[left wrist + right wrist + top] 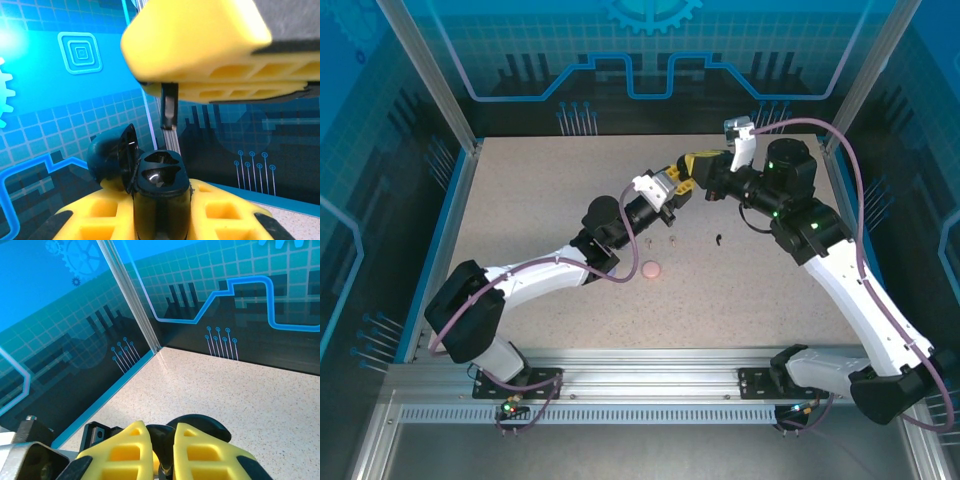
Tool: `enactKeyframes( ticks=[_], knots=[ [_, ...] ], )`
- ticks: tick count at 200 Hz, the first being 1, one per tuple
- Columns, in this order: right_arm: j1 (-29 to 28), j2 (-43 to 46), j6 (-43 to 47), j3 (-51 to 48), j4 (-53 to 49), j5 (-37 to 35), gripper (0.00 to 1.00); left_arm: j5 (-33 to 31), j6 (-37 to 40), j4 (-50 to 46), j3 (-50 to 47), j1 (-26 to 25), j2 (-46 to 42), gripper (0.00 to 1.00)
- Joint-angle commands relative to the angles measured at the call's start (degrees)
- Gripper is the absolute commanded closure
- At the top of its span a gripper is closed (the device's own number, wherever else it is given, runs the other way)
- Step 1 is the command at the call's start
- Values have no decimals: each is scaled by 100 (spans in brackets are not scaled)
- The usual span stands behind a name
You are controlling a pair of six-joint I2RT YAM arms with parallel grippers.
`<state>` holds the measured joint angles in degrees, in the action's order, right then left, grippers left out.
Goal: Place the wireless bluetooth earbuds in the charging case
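In the left wrist view, my left gripper (160,212) is shut on a black charging case (160,172). The case stands upright with its lid (107,155) swung open to the left, and two empty sockets show. Just above it, my right gripper (200,50) is shut on a black earbud (170,111), stem pointing down a little above the case. In the right wrist view, the yellow fingers (127,450) pinch that earbud (166,436) over the case lid (207,422). From the top, the left gripper (677,188) and right gripper (700,167) meet above the table's middle back.
A pink round case (651,269) lies on the speckled table (540,200) near the left forearm. A second black earbud (718,238) and two tiny pale earbuds (672,239) (647,241) lie loose beneath the grippers. Blue walls and an aluminium post (132,300) enclose the table.
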<state>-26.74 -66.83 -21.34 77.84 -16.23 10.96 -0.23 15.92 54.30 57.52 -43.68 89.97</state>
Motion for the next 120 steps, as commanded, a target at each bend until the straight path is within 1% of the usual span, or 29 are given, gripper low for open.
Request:
enactKeyframes(
  ticks=[1, 120],
  knots=[
    [-93, -39, 195, -60, 99, -91, 89, -17, 136, 98, 194, -39, 20, 100],
    [-11, -138, 314, -182, -47, -340, 91, -56, 152, 39, 185, -37, 2, 100]
  ],
)
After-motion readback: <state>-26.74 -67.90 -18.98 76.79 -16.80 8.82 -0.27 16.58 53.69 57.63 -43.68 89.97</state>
